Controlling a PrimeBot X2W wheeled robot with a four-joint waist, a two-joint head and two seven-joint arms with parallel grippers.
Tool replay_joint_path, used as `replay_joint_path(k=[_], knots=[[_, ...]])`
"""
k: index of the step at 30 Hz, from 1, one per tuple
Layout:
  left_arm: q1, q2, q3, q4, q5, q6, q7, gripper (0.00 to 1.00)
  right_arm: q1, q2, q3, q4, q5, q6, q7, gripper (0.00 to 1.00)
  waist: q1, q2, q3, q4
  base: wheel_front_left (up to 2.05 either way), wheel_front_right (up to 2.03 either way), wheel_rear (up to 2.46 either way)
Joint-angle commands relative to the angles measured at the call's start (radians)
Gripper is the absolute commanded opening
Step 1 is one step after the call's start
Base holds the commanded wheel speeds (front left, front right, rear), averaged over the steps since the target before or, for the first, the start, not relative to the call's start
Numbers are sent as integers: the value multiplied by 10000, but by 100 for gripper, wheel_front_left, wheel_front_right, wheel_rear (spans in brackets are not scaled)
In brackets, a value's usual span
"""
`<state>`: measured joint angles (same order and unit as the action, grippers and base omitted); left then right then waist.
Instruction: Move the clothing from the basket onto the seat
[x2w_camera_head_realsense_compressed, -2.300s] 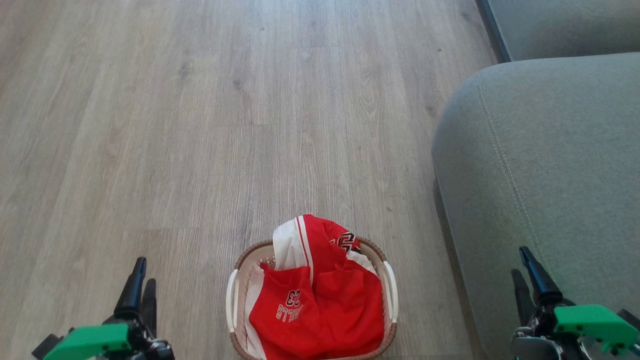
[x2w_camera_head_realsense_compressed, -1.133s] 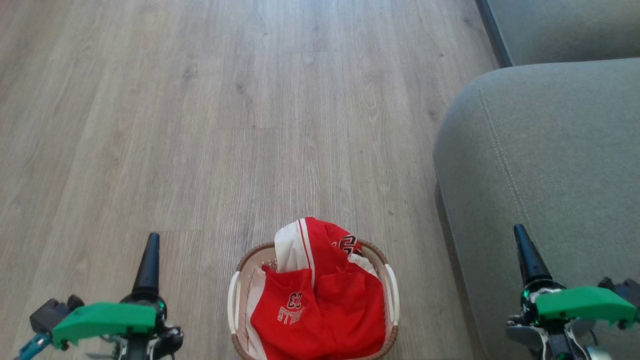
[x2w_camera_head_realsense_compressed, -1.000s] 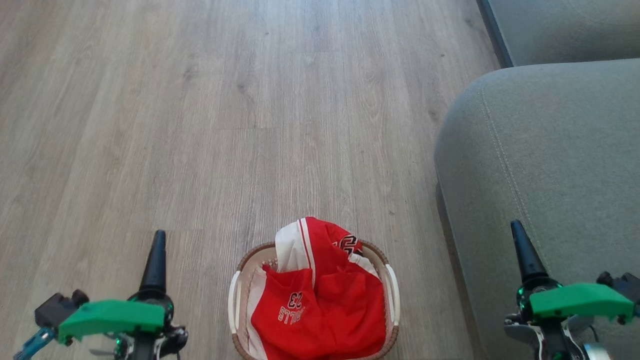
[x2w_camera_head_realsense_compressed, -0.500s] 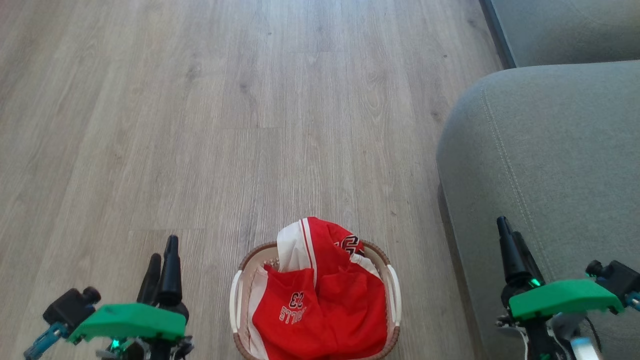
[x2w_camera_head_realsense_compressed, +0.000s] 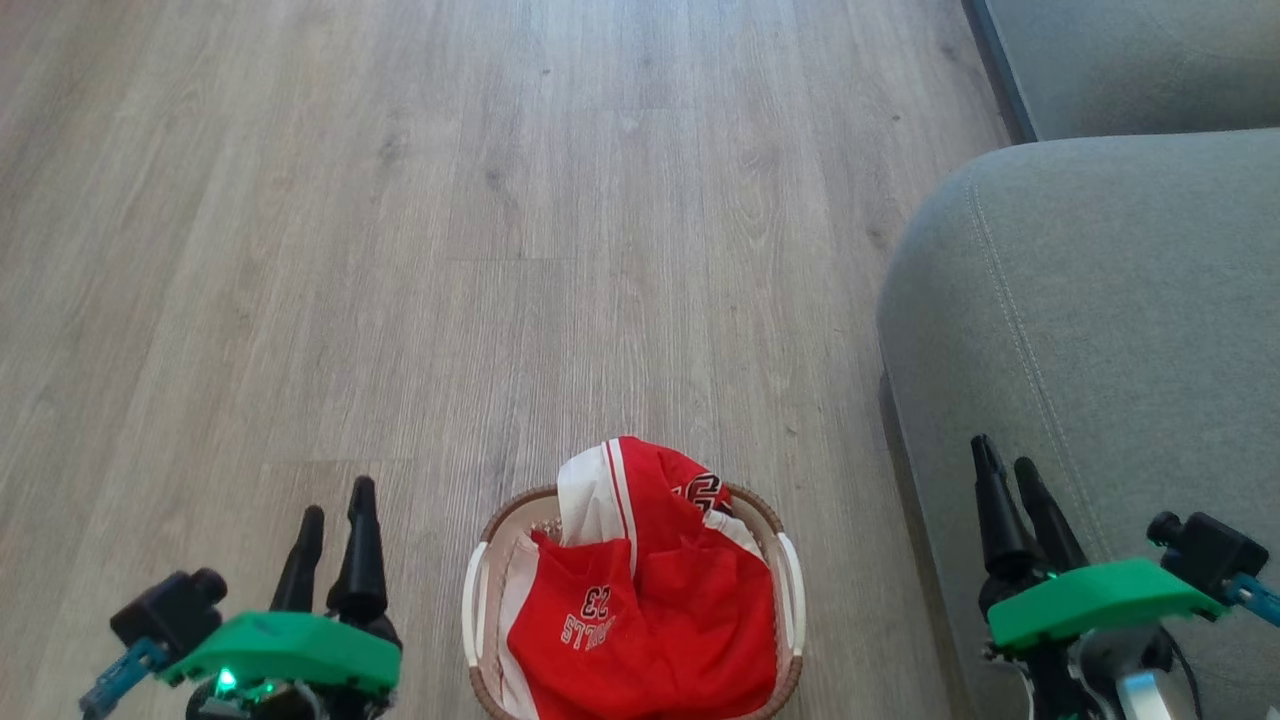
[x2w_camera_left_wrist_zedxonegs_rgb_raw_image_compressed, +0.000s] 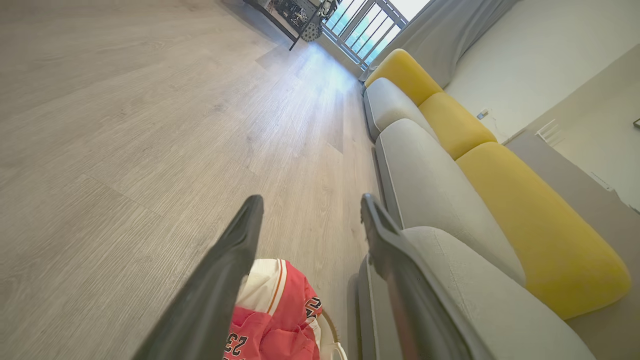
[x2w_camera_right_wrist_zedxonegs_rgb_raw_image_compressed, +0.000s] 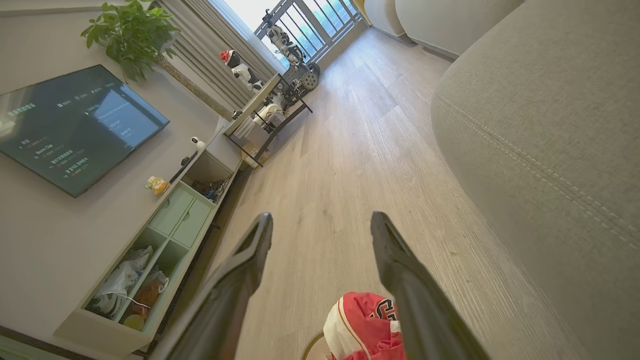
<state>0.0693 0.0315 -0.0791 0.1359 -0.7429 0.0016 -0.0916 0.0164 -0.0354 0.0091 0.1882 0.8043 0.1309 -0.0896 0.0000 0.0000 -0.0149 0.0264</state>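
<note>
Head view: left gripper (x2w_camera_head_realsense_compressed: 335, 503) at seven o'clock, jaws parted, empty; right gripper (x2w_camera_head_realsense_compressed: 1003, 455) at four o'clock, likewise; clothing (x2w_camera_head_realsense_compressed: 640, 600) fills basket (x2w_camera_head_realsense_compressed: 468, 612) at six.

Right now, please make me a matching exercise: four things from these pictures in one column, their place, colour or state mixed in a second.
1. clothing
2. basket
3. seat
4. left gripper

A. grey, on the robot's right
B. open, holding nothing
C. standing on the wooden floor
D. red and white, heaped up

Pairs: 1-D, 2-C, 3-A, 4-B
</note>
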Motion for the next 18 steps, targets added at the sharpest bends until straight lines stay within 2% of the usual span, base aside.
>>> replay_joint_path(k=[1, 18], knots=[[-144, 132, 131, -393, 410, 72, -162, 100, -95, -99, 202, -442, -361, -1, -161, 100, 0, 0, -6, 7, 0, 0, 0], [59, 150, -97, -522, 2586, 338, -660, 100, -15, -115, 486, -747, -2388, -1, -665, 100, 0, 0, -49, 41, 0, 0, 0]])
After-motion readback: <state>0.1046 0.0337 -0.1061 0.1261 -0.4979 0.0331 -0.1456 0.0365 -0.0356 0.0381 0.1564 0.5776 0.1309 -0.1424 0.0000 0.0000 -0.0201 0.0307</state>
